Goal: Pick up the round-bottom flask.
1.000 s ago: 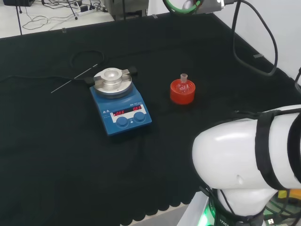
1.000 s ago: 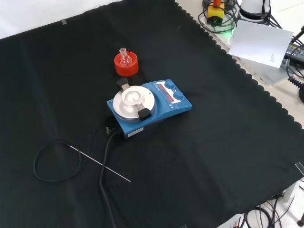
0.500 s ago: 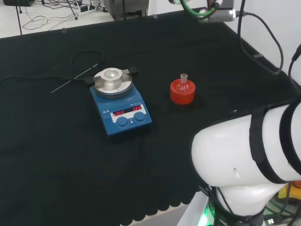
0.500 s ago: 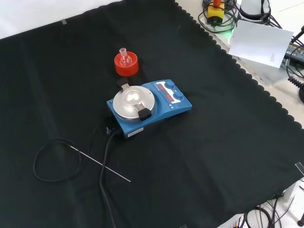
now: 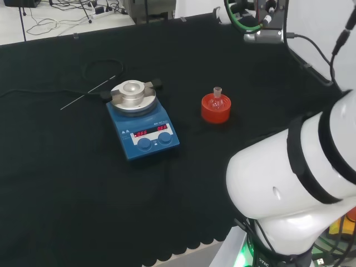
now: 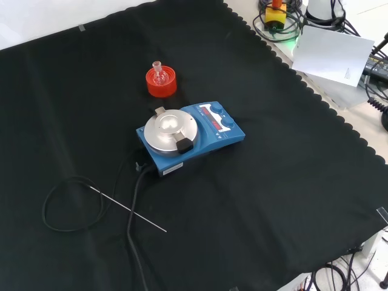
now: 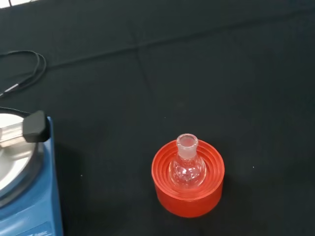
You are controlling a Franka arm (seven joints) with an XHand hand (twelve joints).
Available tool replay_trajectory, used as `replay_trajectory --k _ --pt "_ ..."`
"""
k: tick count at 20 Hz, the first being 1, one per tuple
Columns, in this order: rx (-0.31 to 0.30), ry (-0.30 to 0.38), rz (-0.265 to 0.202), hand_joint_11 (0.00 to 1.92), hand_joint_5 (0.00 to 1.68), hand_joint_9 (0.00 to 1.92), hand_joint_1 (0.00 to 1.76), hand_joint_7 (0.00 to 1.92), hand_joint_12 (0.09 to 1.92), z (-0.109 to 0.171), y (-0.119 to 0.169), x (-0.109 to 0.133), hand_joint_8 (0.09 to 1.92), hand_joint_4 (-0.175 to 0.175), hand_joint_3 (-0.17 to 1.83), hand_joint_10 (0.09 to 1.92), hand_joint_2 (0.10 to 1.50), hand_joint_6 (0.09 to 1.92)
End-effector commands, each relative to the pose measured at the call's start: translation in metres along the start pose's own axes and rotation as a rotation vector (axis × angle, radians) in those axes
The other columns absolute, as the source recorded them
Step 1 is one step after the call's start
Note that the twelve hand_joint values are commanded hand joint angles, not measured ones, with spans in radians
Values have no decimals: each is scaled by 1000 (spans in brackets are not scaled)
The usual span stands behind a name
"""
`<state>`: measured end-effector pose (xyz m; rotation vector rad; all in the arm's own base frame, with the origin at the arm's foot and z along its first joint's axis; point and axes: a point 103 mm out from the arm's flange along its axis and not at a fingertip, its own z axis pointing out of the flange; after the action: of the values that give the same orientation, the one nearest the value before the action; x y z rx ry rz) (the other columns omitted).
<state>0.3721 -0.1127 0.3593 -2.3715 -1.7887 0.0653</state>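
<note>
While flask untouched, step in hand looks like approach. Head view, left to right: hotplate (image 5: 143, 123) left of centre; flask (image 5: 217, 100) in red stand (image 5: 215, 110) just right of it, apart; white arm link at right. Fingers: cannot tell. Flask upright, neck up, long axis vertical. Next move calls for descent over neck, fingers closing round it.

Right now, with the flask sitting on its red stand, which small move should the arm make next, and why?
Probably bring the hand down toward the round-bottom flask. It stands upright, neck up, in the red ribbed stand, untouched. The wrist view looks at it from some way off, so the approach seems unfinished. The blue hotplate stands beside the stand in the head view, so the descent should keep away from that side.
</note>
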Motion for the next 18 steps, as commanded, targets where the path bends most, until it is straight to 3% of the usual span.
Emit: replay_trajectory --k 1,7,10,14,18 --pt "-7 56 30 19 431 240 348 125 1433 29 57 -23 646 -38 322 721 1171 393" --pt "17 52 45 20 431 248 365 131 1433 55 76 -33 651 -39 317 724 1165 396" --pt "14 96 54 21 445 267 418 142 1433 71 80 -36 659 -43 306 731 1139 403" --pt "2 139 64 35 496 317 648 174 1428 93 84 -39 677 -47 289 733 1006 418" --pt "7 127 43 49 531 376 788 208 1426 117 86 -35 694 -43 497 716 803 427"
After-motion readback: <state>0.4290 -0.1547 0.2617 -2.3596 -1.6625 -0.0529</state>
